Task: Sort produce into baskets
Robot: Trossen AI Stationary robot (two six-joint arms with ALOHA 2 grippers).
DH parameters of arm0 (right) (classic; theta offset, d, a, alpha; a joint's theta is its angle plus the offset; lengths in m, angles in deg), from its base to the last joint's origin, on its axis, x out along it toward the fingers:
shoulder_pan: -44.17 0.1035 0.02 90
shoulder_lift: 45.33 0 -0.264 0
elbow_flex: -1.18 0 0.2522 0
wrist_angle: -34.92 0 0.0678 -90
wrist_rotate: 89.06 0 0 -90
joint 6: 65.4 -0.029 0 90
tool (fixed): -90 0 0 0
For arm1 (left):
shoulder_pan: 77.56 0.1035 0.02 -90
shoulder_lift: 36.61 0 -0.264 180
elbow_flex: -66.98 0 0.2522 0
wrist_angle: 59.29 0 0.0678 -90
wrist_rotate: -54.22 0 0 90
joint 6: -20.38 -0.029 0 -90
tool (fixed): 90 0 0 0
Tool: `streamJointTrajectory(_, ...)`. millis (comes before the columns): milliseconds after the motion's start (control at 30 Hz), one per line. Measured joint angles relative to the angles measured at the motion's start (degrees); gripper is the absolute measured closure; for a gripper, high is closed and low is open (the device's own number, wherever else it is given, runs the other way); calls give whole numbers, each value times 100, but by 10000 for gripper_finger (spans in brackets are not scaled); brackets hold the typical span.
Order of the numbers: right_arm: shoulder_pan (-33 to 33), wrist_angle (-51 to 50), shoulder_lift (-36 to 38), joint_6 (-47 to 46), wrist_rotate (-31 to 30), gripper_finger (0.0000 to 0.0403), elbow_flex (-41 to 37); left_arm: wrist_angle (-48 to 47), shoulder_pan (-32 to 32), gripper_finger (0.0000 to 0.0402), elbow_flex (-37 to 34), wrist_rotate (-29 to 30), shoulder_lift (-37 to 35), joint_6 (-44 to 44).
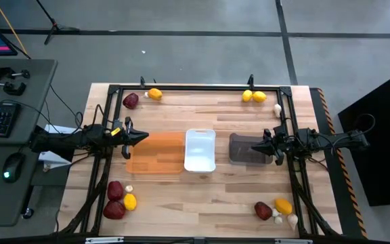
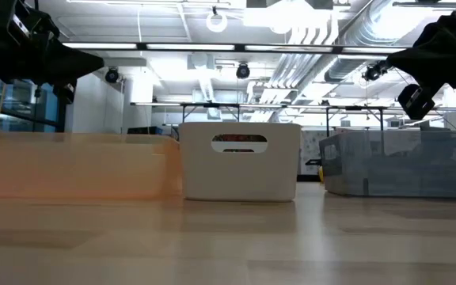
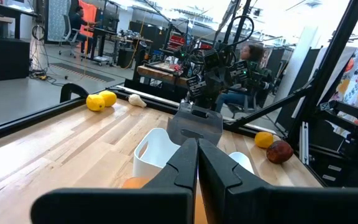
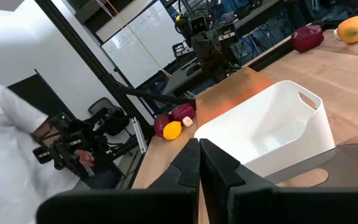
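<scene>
Produce (image 1: pixel 131 101) rounded, scattered on wood-plank table (image 1: pixel 202 203); baskets (image 1: pixel 200 150) rectangular.

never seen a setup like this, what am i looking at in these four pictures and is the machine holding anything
It is a table robot with two dark arms, each ending in a two-finger gripper. One picture looks straight down on the table, one looks level across its top, and two come from cameras on the arms' wrists.

From above, the left gripper hovers at the edge of the orange tray, and the right gripper over the dark grey bin. Both are shut and hold nothing. A white bin stands between those two containers; all three look empty.

The produce lies in four small groups near the table's corners: dark red pieces, yellow lemon-like ones and small white bulbs. Nothing is sorted yet.

The wrist pictures also show the room beyond, with people in it.
</scene>
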Motion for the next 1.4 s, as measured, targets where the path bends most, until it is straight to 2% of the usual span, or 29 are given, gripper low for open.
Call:
streamJointTrajectory(433,1,0,0,1,-2,402,-1,19,1,401,-1,0,0,6)
streamJointTrajectory(533,1,0,1,0,-2,402,0,289,0,401,-1,0,1,19)
streamJointTrajectory(600,2,0,0,0,-2,402,0,718,2,401,-1,0,1,338)
streamJointTrajectory(767,0,0,2,0,0,402,0,1810,0,401,-1,-25,3,1824)
streamJointTrajectory(900,1,0,0,0,-2,402,0,2172,2,398,167,-234,185,2340)
streamJointTrajectory(1033,0,0,6,0,-2,402,-2,1060,-15,366,1196,-1291,655,2161)
streamJointTrajectory(1133,1,3,5,0,-1,402,-1,-1027,-13,322,2197,-2091,1178,1662)
streamJointTrajectory(1267,0,-8,-13,0,0,402,0,-2593,-200,253,3638,-3222,2088,994)
streamJointTrajectory(1333,0,1,-93,0,-6,402,2,-3392,-381,223,3974,-3453,2645,358)
streamJointTrajectory(1400,0,-24,-113,2,0,402,2,-3556,-481,201,4295,-3210,3100,-316)
